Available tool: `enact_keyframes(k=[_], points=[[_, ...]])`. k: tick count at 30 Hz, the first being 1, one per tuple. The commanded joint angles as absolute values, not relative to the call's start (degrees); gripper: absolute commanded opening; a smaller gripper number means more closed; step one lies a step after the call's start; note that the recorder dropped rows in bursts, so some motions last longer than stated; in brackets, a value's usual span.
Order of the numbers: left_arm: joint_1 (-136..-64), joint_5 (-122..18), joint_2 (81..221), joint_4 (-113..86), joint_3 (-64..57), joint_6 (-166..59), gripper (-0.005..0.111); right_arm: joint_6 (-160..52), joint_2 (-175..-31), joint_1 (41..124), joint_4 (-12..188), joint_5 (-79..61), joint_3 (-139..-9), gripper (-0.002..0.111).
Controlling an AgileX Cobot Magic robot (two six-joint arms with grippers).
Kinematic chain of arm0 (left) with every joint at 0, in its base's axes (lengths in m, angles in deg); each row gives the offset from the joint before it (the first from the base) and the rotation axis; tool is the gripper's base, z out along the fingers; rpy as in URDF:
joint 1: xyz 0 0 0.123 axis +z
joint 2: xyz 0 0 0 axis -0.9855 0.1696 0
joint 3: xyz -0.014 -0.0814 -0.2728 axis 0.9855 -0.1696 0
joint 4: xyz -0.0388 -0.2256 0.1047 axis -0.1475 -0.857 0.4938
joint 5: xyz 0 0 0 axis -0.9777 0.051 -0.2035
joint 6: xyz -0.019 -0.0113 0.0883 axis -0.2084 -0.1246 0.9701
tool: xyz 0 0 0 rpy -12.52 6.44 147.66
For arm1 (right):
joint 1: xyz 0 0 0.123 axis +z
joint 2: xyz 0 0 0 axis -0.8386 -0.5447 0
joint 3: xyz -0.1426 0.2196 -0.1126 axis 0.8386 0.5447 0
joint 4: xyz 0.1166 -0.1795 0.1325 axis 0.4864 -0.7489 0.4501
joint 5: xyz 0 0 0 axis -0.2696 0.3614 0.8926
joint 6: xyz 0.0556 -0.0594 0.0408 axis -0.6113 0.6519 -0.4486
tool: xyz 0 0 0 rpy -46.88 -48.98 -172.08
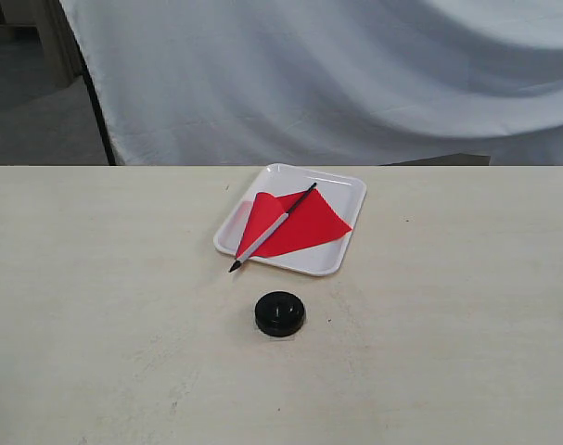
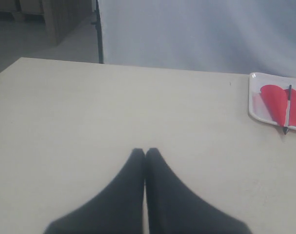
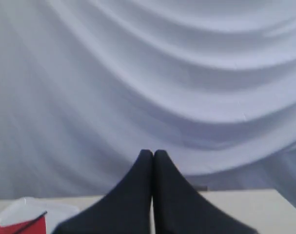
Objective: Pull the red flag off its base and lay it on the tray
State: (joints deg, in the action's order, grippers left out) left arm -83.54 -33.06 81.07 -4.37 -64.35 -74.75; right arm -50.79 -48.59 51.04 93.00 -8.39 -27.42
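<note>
On the bench (image 1: 95, 278) we saw the red flag (image 1: 304, 222) lying on the tray (image 1: 341, 188), tip past its rim, base (image 1: 280, 313) near; left hand (image 2: 146, 152) and right hand (image 3: 153, 153) were closed, empty; wrist views cut the tray off.

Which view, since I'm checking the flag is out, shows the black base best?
The exterior view: the base stands whole on the table, no pole in it. Neither wrist view shows it; both catch only the tray and red flag.

Pale beige table (image 1: 95, 306), white tray (image 1: 341, 190) toward the back, black base (image 1: 280, 313) just in front, apart
</note>
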Motion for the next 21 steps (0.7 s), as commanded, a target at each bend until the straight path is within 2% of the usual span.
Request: enact_keyframes(k=[1, 9, 21], points=[[-83.77, -33.12, 80.94, -4.38, -64.47, -74.57, 0.0, -52.04, -40.53, 53.13, 93.26, -4.15, -24.96, 0.0], [-83.77, -33.12, 80.94, -4.38, -64.47, -74.57, 0.0, -52.89, -34.9, 57.1, 93.26, -4.53, -25.09, 0.0], [-83.77, -33.12, 80.94, -4.38, -64.47, -74.57, 0.0, -51.65, -31.04, 57.21, 93.26, -4.53, -25.16, 0.0]])
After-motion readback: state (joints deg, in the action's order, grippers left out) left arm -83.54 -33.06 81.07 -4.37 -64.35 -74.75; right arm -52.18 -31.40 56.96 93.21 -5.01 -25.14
